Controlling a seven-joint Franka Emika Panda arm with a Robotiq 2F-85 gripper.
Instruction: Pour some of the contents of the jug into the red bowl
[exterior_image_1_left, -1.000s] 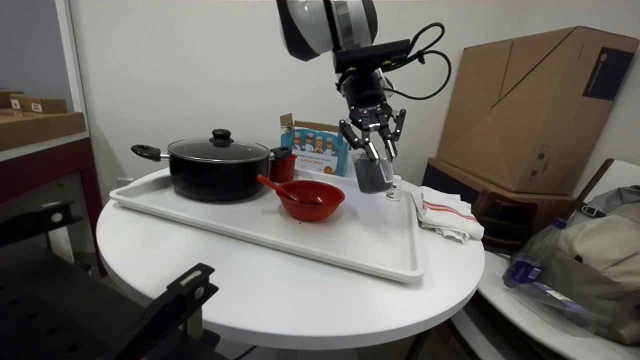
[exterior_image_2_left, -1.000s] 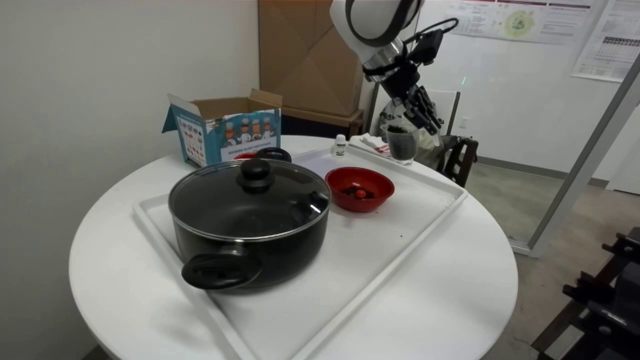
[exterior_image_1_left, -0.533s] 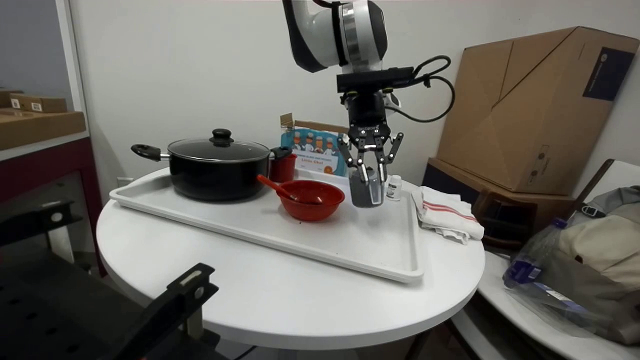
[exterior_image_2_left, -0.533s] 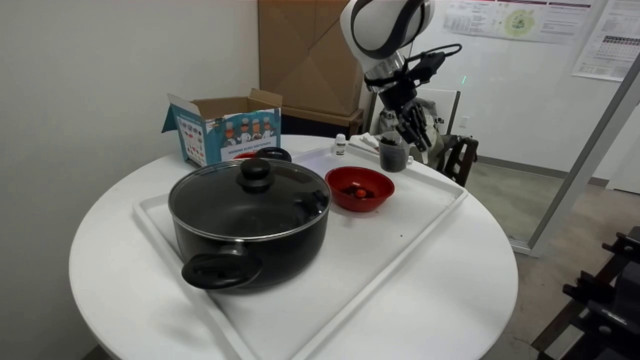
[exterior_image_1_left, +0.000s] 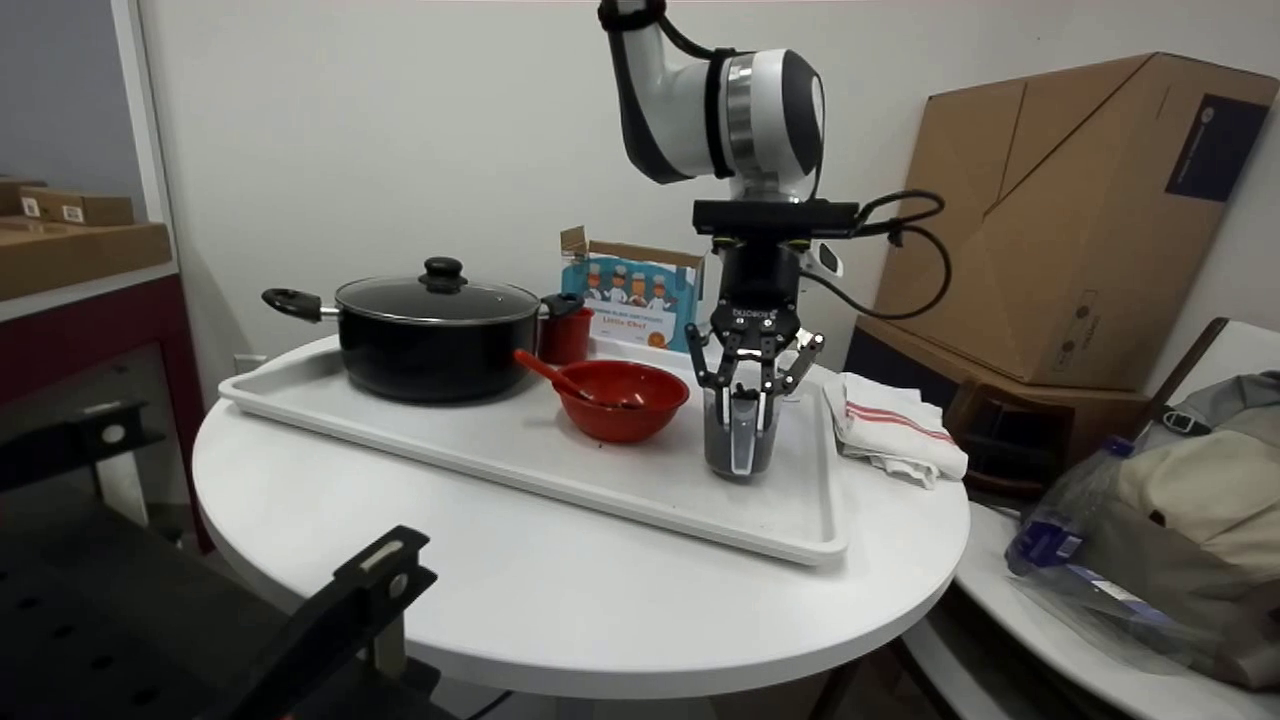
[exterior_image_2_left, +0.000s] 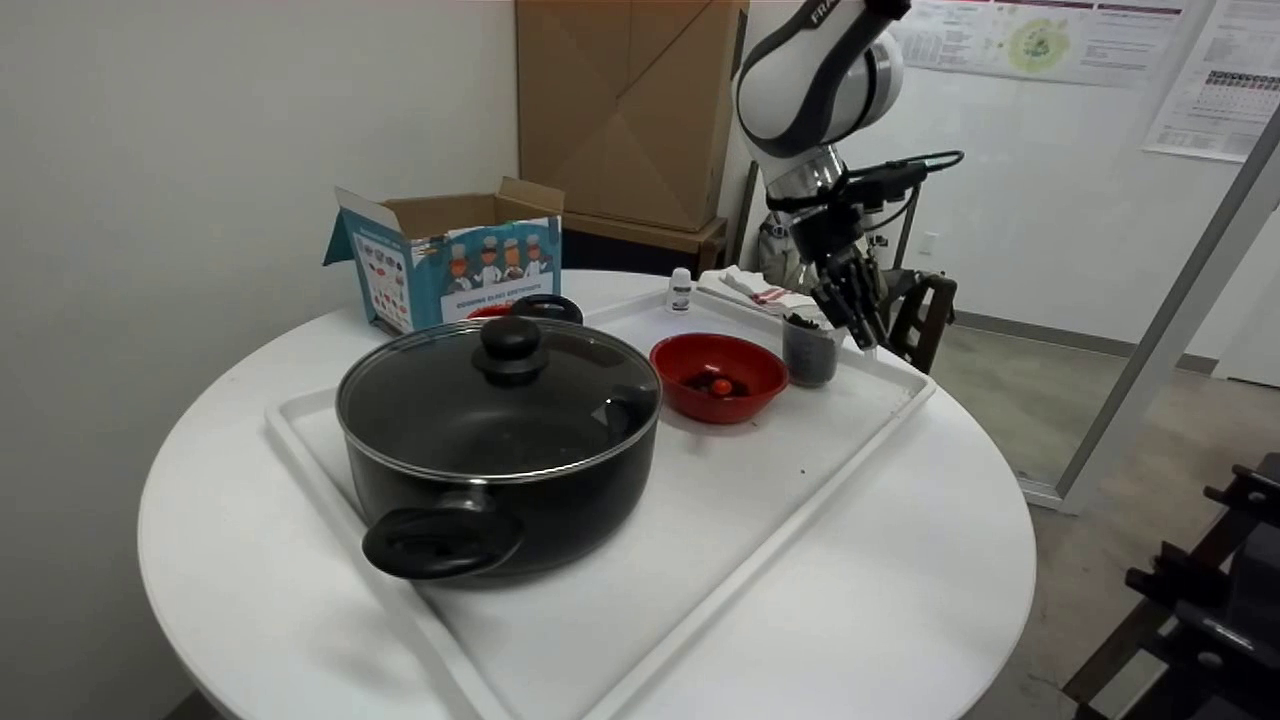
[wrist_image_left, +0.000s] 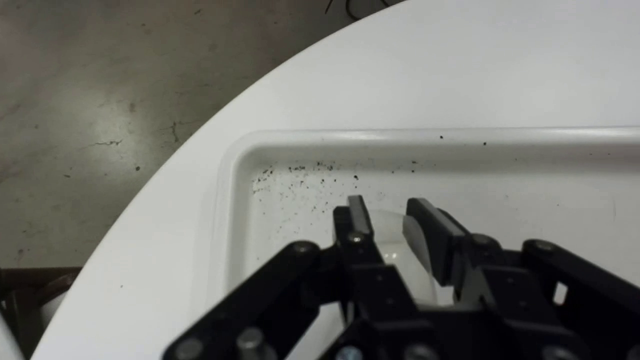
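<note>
So I've got the claw (exterior_image_1_left: 744, 412) clamped on the jug (exterior_image_2_left: 808, 355) by its handle (exterior_image_1_left: 743, 452), roughly upright, just beside the red bowl (exterior_image_1_left: 622, 422). Can't tell if the jug's base touches the tray (exterior_image_1_left: 480, 440). There's 1 black pot (exterior_image_1_left: 440, 357) on there too.

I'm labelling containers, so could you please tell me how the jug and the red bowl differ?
The jug is grey and translucent, the red bowl opaque. The jug is narrow and deep, the red bowl wide and shallow. The jaws grip the jug; the red bowl sits ungripped on the tray. Both hold dark bits.
</note>
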